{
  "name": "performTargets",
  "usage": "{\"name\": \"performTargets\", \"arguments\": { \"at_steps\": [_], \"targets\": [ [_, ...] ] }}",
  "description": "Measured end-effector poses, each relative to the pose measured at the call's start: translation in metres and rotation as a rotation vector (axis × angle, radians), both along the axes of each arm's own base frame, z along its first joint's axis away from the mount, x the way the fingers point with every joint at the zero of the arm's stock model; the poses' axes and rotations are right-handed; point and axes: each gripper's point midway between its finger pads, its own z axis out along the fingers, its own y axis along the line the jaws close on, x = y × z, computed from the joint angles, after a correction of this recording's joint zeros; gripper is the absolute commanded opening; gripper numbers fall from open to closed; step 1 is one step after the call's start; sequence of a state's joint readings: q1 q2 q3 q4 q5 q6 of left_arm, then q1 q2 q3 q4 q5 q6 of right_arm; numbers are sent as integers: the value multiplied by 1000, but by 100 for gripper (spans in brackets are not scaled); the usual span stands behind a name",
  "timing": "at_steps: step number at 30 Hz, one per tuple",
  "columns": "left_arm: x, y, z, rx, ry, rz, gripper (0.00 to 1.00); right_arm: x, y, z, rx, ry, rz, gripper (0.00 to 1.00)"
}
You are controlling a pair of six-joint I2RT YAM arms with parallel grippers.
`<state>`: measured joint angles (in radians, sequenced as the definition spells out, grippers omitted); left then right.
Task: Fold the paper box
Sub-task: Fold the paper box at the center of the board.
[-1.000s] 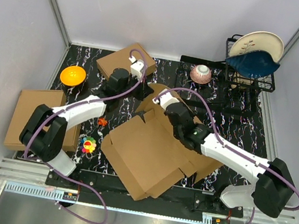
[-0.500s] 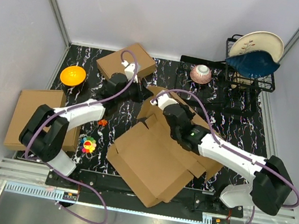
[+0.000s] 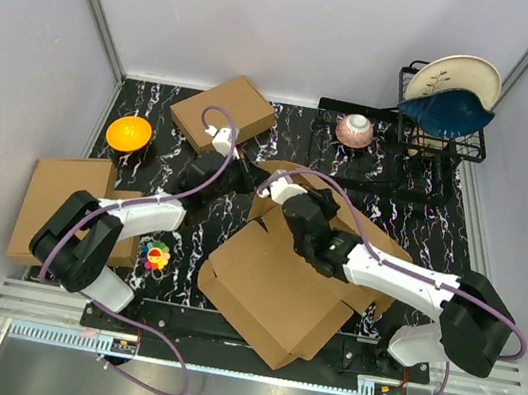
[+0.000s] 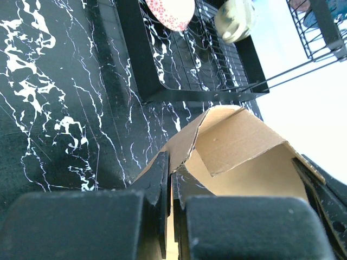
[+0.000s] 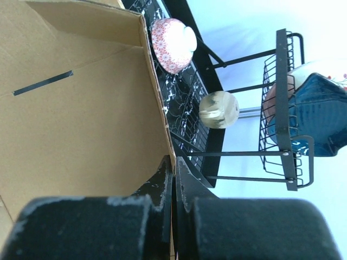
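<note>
The paper box is a large brown die-cut cardboard sheet lying mid-table, with its far flaps raised. My left gripper is at the box's far-left corner. In the left wrist view it is shut on the edge of a raised flap. My right gripper sits just right of it over the far side of the box. Seen from the right wrist, it is shut on the edge of an upright wall that has a cut slit.
A smaller brown box lies at the far left, with an orange bowl beside it. A tan cardboard slab is at the left edge, a colourful toy near it. A patterned bowl, black tray and dish rack stand far right.
The box has slid and turned toward the near right. Both grippers, still shut on its far flaps, moved nearer with it, and the left arm swung toward the centre.
</note>
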<state>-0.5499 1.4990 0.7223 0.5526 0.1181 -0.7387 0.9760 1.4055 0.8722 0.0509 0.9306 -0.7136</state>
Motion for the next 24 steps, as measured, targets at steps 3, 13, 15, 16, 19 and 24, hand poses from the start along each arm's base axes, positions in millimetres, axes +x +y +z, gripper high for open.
{"name": "performTargets", "arguments": {
  "at_steps": [3, 13, 15, 16, 19, 24],
  "targets": [
    [-2, 1, 4, -24, 7, 34, 0, -3, 1, 3, -20, -37, -1, 0],
    [-18, -2, 4, -63, -81, 94, 1, -22, 1, 2, -66, -149, 8, 0],
    [-18, 0, 5, -80, -111, 106, 1, -25, 3, 2, -63, -175, 15, 0],
    [-17, 0, 6, -88, -127, 111, 1, -26, 4, 2, -63, -191, 13, 0],
    [-16, 0, 4, -96, -144, 114, 1, -25, 4, -2, -85, -224, 7, 0],
    [-24, -8, 1, -72, -161, 102, 1, -25, 1, -8, -127, -275, -21, 0]
  ]
}}
